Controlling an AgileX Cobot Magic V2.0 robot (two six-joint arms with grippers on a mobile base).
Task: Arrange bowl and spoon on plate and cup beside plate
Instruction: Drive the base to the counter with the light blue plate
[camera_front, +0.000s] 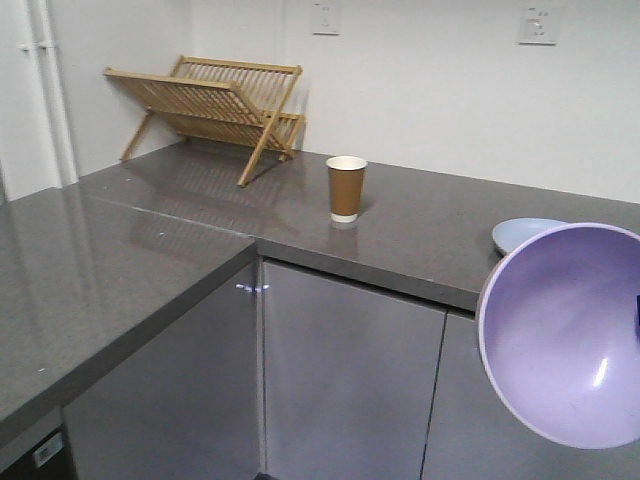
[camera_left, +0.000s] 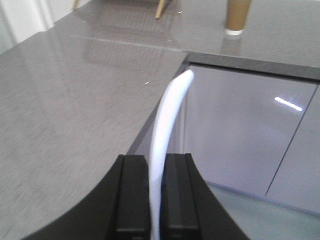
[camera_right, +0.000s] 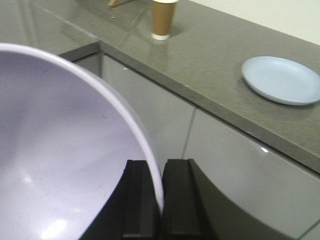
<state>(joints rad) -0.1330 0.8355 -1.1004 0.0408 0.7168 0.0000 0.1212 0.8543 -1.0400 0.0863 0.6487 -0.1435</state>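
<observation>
In the left wrist view the left gripper (camera_left: 157, 165) has its two black fingers (camera_left: 131, 200) pressed in on the spoon (camera_left: 167, 115), with nothing but that thin pale strip between them. We see the spoon edge-on, curving up and away from the fingers, so we cannot tell which end is clamped, and its lower part runs off the bottom of the view. It is held in the air in front of the inner corner of the grey counter (camera_left: 65, 100). In the right wrist view the right gripper (camera_right: 161, 172) is closed on the pale rim of the bowl (camera_right: 60, 150), one finger inside the wall and one outside; the bowl fills the left of that view and is cut off by its edges. From the front the bowl (camera_front: 565, 340) is tipped on its side with the glossy inside towards us, off the counter and in front of the cabinet doors (camera_front: 350, 380). It is clipped at the right edge, where only a dark sliver of its gripper shows, and it hides the near part of the plate (camera_front: 522, 232). The plate lies flat on the counter, well to the right of the cup (camera_front: 346, 188), which stands upright; both wrist views cut off the cup's top. A wooden dish rack (camera_front: 210, 105) stands at the back left. Two wall plates (camera_front: 538, 24) and a small tag (camera_front: 46, 450) at lower left are too blurred for us to read.
</observation>
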